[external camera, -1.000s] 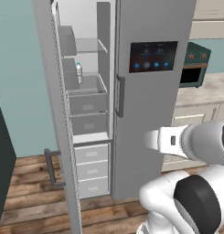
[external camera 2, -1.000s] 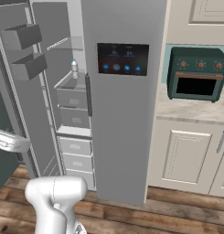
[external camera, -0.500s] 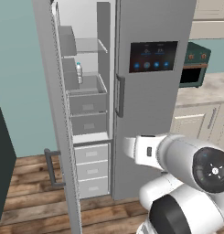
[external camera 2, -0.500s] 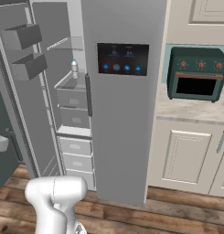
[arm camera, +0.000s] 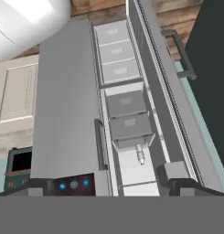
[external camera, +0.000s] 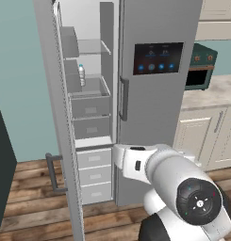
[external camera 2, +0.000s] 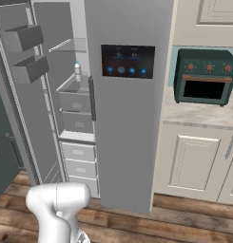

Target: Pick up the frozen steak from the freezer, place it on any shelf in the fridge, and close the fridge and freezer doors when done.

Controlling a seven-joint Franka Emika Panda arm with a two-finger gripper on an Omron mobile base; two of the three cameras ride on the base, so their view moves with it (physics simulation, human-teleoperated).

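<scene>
While freezer [external camera: 91, 117] open: one bottle [external camera: 81, 74], five drawers [external camera: 94, 175].

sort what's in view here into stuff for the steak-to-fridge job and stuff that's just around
For the job:
- freezer, open, grey bins and drawers inside
- freezer door, swung wide
- fridge door, shut, with touchscreen
- tool, open, holding nothing
The steak itself can't be made out.

Just around:
- clear bottle in the freezer
- green oven on the counter
- cream cabinets
</scene>
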